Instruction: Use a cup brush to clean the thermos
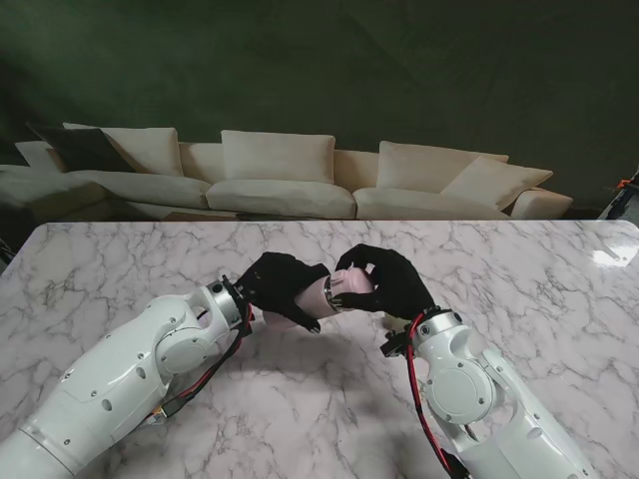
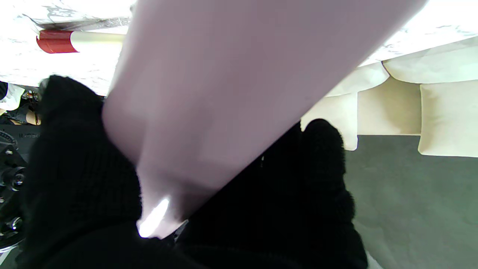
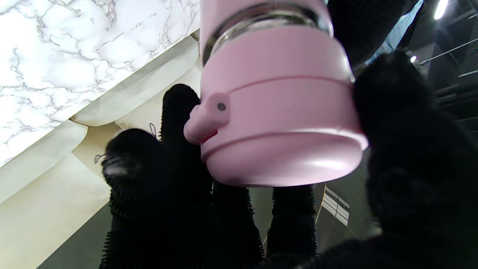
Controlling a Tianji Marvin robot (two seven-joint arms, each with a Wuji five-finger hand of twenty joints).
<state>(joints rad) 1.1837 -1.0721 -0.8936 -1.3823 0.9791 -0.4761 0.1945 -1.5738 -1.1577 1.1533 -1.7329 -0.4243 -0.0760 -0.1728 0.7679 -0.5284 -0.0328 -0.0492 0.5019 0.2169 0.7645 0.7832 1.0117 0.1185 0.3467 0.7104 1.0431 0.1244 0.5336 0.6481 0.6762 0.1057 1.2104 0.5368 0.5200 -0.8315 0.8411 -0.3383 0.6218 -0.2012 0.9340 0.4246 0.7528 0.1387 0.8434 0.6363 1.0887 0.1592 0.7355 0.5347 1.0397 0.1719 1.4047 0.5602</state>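
A pink thermos (image 1: 334, 289) lies sideways above the table, held between both black-gloved hands. My left hand (image 1: 280, 287) is wrapped around its body (image 2: 231, 86). My right hand (image 1: 391, 281) is closed around the pink lid (image 3: 276, 112) at the thermos's right end, fingers on either side of it. A metal ring shows between lid and body. In the left wrist view a white handle with a red end (image 2: 56, 41), likely the cup brush, lies on the marble behind the thermos; it is hidden in the stand view.
The white marble table (image 1: 519, 269) stretches around both arms. A cream sofa (image 1: 280, 175) with cushions stands beyond the table's far edge, in front of a dark green wall.
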